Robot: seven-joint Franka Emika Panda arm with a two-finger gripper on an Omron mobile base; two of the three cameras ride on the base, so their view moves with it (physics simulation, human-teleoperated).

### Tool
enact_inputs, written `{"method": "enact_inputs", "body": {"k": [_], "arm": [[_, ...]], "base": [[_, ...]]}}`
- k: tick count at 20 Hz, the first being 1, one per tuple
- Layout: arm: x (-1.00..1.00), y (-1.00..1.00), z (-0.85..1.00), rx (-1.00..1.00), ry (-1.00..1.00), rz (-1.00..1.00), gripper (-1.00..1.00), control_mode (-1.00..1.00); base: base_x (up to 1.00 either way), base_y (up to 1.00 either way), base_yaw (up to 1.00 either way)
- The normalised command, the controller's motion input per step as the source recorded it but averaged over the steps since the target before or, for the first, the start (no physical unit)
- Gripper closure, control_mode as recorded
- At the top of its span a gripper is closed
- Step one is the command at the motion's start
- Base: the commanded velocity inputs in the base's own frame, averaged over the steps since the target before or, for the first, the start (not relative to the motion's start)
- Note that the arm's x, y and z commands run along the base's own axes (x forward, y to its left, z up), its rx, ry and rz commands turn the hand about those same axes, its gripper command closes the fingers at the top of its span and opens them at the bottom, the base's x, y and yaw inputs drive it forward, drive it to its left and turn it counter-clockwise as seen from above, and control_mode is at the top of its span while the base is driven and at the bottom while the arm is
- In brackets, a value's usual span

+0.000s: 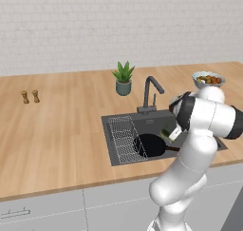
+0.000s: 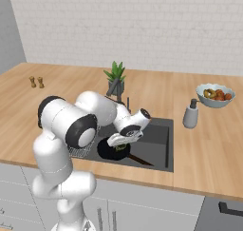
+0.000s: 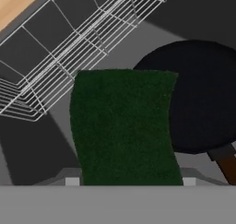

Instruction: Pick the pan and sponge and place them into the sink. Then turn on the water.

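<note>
Green sponge (image 3: 123, 126) sits gripped in my jaws, above the sink (image 1: 159, 118) beside the pan (image 1: 149, 145). Next I lower it onto the pan.

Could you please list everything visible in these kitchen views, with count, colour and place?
sink: one, dark grey, recessed in the counter.
wire rack: one, pale metal, left side of the sink.
faucet: one, dark, behind the sink; no stream seen.
pan: one, black with brown handle, on the sink floor.
sponge: one, green, held above the sink beside the pan.
potted plant: one, green in a grey-green pot, behind the sink.
shakers: two, brownish, far left of the counter.
fruit bowl: one, pale, right of the sink.
soap dispenser: one, grey, right of the sink.
counter: one, light wood.
gripper: one, white with dark tips, over the sink, shut on the sponge.
</note>
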Motion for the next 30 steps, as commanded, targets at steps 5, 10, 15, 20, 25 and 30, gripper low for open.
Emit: {"method": "enact_inputs", "body": {"k": [5,10,15,20,25,30], "arm": [[0.01,0.04,-0.19,0.00,-0.10,0.00,1.00,-1.00],[0.15,0.13,-0.41,0.00,-0.02,0.00,1.00,-1.00],[0.26,0.09,-0.44,0.00,0.00,0.00,1.00,-1.00],[0.28,0.00,-0.29,0.00,-0.03,0.00,1.00,-1.00],[0.26,0.00,-0.24,0.00,-0.05,0.00,1.00,-1.00],[0.27,0.00,-0.13,0.00,-0.09,0.00,1.00,-1.00]], "base": [[0.00,0.00,0.00],[0.00,0.00,0.00],[0.00,0.00,0.00],[0.00,0.00,0.00],[0.00,0.00,0.00],[0.00,0.00,0.00]]}}
